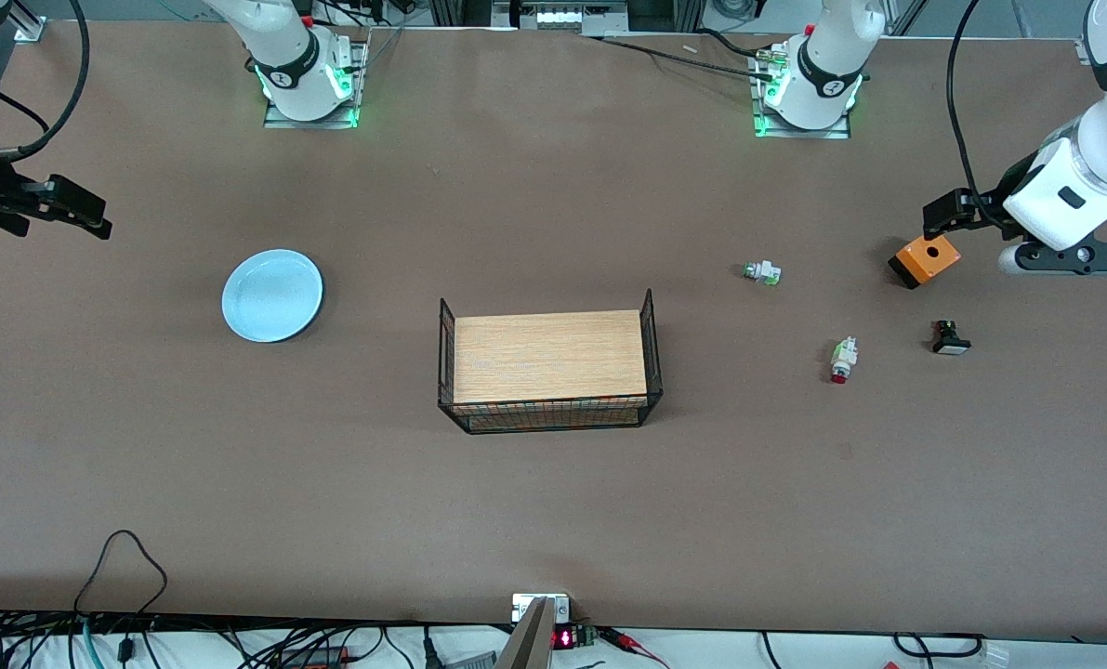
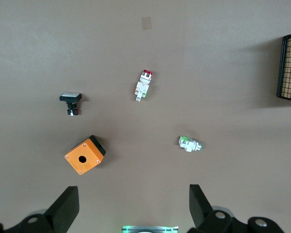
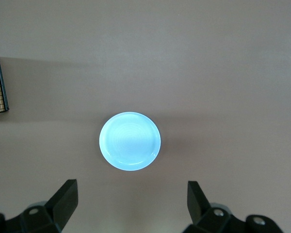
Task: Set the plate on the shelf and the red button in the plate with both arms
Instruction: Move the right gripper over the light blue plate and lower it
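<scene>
Both hands spread wide and empty, each up over its own end of the table.

Left hand (image 2: 131,206) hangs over bare table beside the orange box (image 1: 926,259); right hand (image 3: 131,204) hovers at the right arm's end, near the plate (image 1: 272,295). Taking the wire basket (image 1: 549,361) as landmark: the plate lies toward the right arm's end of it, the red button (image 1: 843,360) toward the left arm's end. Likely slip: seizing the green-tipped switch (image 1: 762,272) (a near twin) or the black-and-white button (image 1: 949,337), or the shallow plate rim skidding on the smooth brown table (image 1: 553,502). Cables trail along the table's nearest edge.
</scene>
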{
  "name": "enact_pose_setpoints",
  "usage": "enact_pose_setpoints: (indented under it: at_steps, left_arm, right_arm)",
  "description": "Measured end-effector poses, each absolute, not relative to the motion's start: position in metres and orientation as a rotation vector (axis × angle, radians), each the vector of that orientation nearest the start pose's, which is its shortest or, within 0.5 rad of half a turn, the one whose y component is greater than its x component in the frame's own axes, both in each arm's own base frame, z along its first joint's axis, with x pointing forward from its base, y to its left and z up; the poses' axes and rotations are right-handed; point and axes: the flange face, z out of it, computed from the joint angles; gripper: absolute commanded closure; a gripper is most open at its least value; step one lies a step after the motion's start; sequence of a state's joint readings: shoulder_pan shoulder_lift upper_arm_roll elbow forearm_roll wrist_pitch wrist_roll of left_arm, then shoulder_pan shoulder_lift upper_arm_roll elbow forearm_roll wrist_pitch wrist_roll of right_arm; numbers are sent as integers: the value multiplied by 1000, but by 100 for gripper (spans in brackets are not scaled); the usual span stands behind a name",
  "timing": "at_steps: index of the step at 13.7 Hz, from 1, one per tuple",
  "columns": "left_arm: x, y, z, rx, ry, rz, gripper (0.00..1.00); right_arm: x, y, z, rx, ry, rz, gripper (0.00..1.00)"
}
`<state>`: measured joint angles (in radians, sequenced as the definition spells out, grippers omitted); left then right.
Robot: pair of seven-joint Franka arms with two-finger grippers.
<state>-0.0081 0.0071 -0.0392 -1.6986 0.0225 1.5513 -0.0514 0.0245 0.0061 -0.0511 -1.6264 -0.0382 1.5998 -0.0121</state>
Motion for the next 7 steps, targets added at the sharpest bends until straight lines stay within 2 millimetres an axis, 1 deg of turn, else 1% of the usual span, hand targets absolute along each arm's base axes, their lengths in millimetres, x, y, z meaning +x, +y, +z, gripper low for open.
enact_pose_setpoints:
  at_steps: [4, 5, 7]
  left_arm:
    - [546, -23, 559, -3103, -4, 238, 0]
    - [546, -23, 559, -3103, -4, 238, 0]
    - [546, -23, 559, -3103, -4, 238, 0]
  right_arm:
    - [557, -17, 597, -3179, 17, 55, 0]
    - [558, -16, 595, -3178, 15, 65, 0]
    - [561, -13, 582, -3174, 6, 129, 0]
